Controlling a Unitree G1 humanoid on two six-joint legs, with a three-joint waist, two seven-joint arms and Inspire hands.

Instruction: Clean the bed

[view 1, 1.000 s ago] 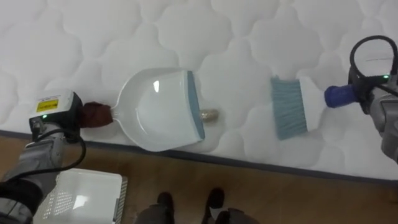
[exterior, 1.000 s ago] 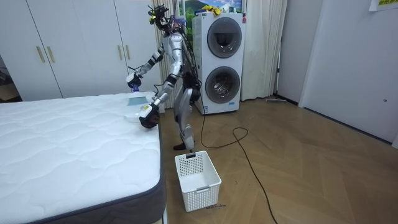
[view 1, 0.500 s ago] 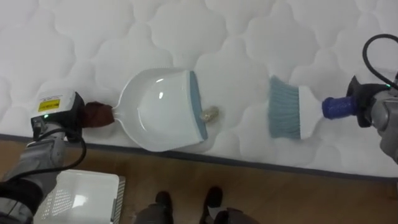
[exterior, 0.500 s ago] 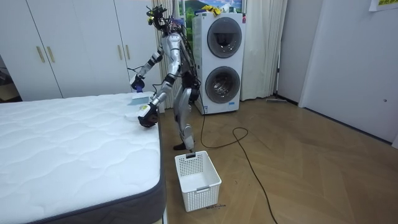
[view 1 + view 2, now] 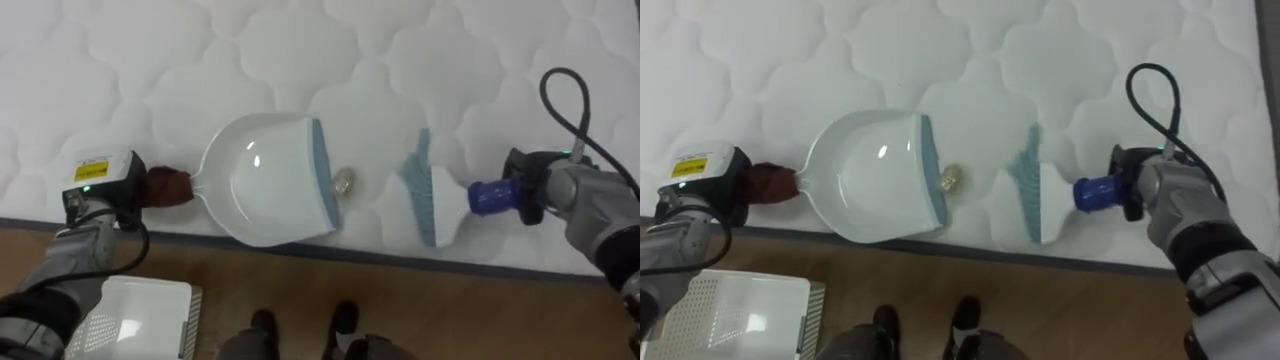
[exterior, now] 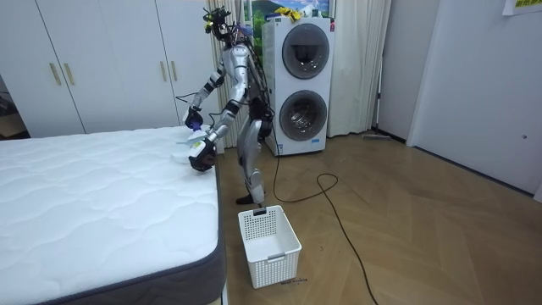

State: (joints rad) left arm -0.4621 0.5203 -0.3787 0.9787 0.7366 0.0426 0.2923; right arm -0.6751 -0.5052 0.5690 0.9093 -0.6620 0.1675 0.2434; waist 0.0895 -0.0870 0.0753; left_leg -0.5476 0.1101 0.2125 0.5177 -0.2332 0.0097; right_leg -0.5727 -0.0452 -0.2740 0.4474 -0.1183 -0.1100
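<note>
The left hand (image 5: 100,188) is closed round the brown handle of a dustpan (image 5: 265,180). The pan lies flat on the bed (image 5: 200,60) near its edge, with its grey-blue lip facing away from this hand, toward the right hand. The right hand (image 5: 535,188) is wrapped round the blue handle of a brush (image 5: 440,200). The white head reaches out from that hand toward the pan, and the teal bristles rest tilted on the quilted top.

A small crumpled ball (image 5: 344,181) sits on the bed between the two hands. It is just beside the pan's lip and a little apart from the bristles.

A white basket (image 5: 135,315) stands on the wooden floor below the left hand. In the room view the robot stands at the bed's side and leans over its corner, with stacked washers (image 6: 303,85) behind it.
</note>
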